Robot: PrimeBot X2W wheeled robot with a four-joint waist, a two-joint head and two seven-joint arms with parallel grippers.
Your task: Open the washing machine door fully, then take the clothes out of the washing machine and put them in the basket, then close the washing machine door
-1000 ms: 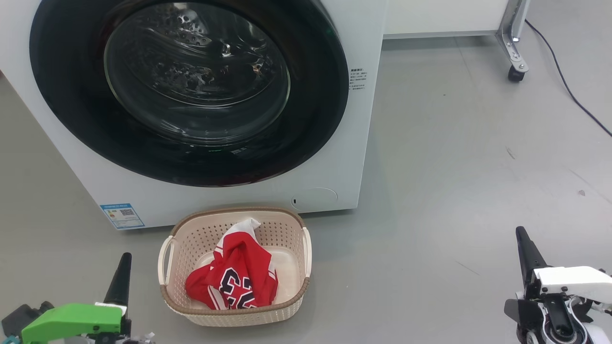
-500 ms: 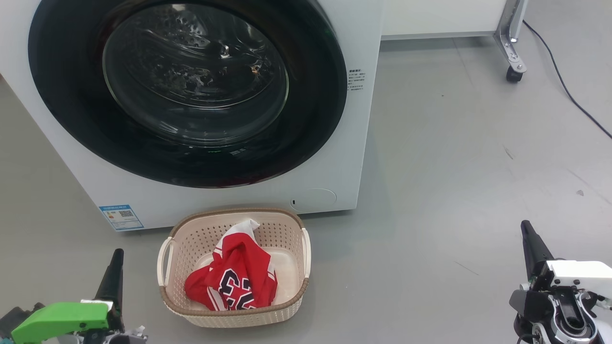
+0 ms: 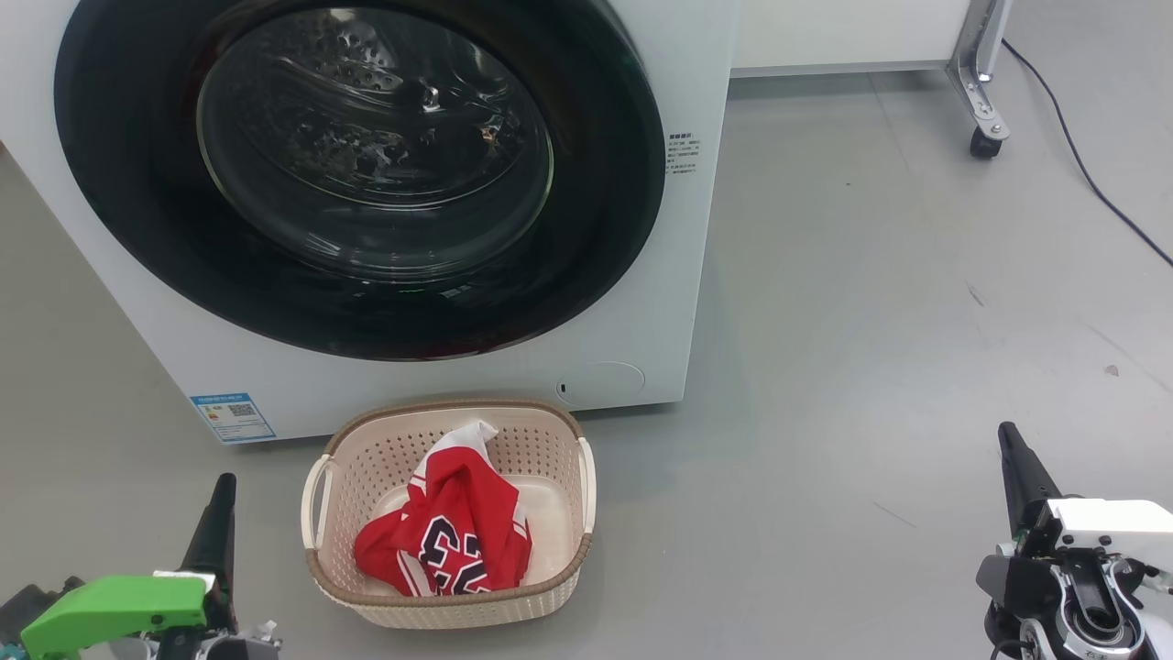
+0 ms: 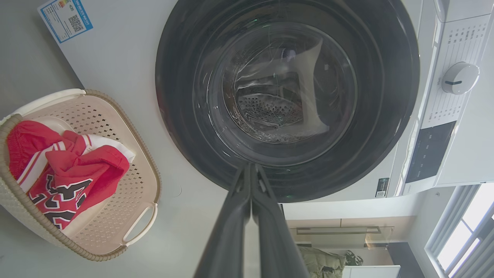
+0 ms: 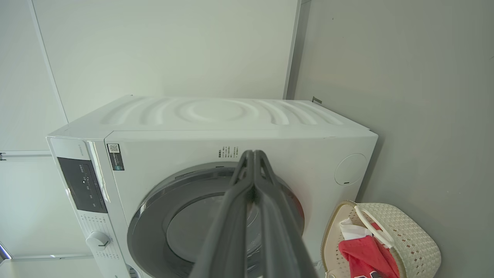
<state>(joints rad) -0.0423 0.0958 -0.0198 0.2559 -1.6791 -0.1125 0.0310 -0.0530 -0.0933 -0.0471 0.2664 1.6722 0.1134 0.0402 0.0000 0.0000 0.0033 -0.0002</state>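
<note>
The round black washing machine door (image 3: pixel 357 174) lies flat against the white washing machine (image 3: pixel 683 275), its glass bowl (image 4: pixel 285 88) showing the steel drum behind. On the floor in front stands the cream basket (image 3: pixel 550 440) with the red-and-white clothes (image 3: pixel 458 532) heaped inside. My left gripper (image 3: pixel 223 484) is shut and empty at the lower left, left of the basket. My right gripper (image 3: pixel 1006 431) is shut and empty at the lower right, well clear of the machine. The left wrist view shows the basket (image 4: pixel 139 154) and the clothes (image 4: pixel 65 170) at its left.
A castor leg (image 3: pixel 985 92) of a white unit stands at the back right, with a black cable (image 3: pixel 1081 147) running across the grey floor (image 3: pixel 871 321). The machine's dial (image 4: pixel 459 79) and control panel (image 4: pixel 428 150) sit beside the door.
Both grippers have moved slightly outward and up since a second ago and have held still in the last half second. Door, basket and clothes are unmoved.
</note>
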